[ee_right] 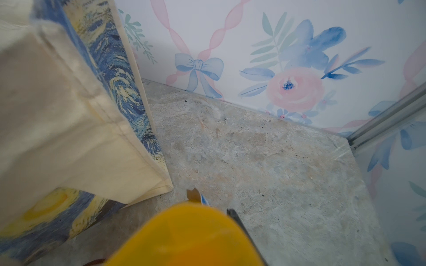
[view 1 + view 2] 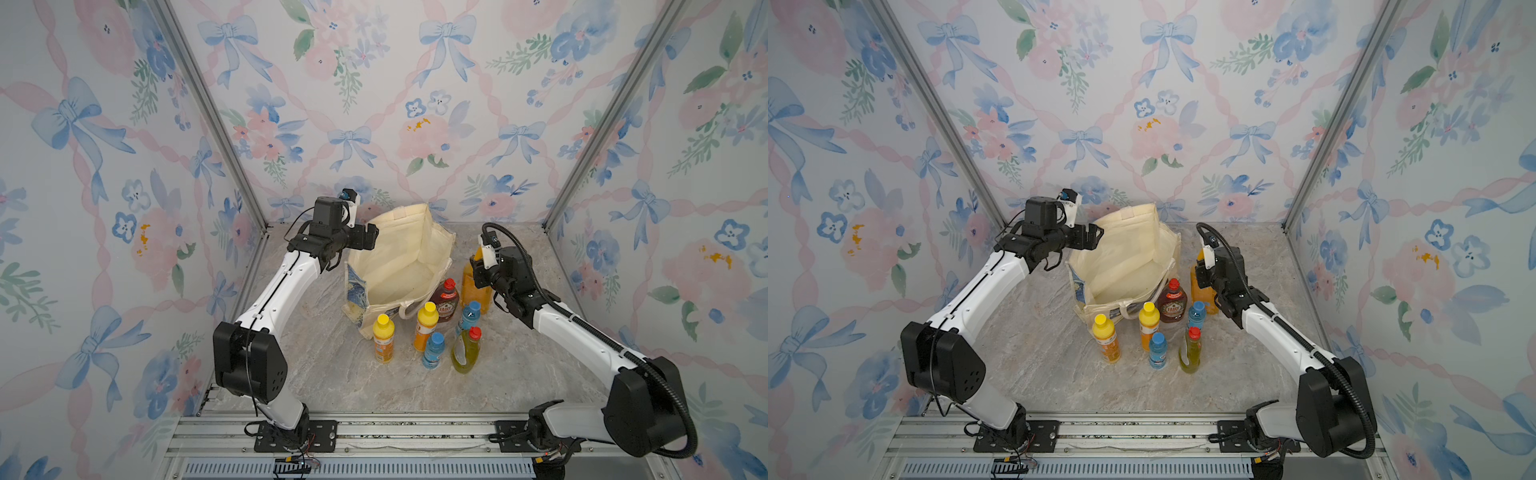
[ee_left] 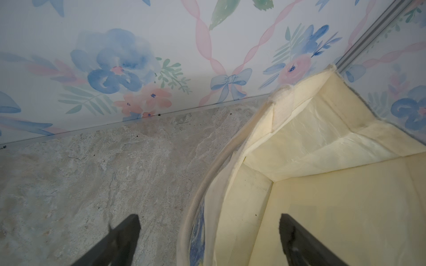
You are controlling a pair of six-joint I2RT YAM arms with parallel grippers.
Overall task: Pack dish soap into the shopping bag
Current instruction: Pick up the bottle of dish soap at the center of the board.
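Right claw (image 2: 478, 262) clamps the big orange plastic pump bottle (image 2: 473, 291) at 3 o'clock of the cream canvas shopping bag (image 2: 399, 253); left claw (image 2: 371, 237), jaws apart, hangs over its 10 o'clock rim, likely to hold it open.

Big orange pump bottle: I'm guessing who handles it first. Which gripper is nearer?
Right. The right gripper grips the big orange pump bottle near its top; the left gripper hangs open over the opposite rim of the shopping bag.
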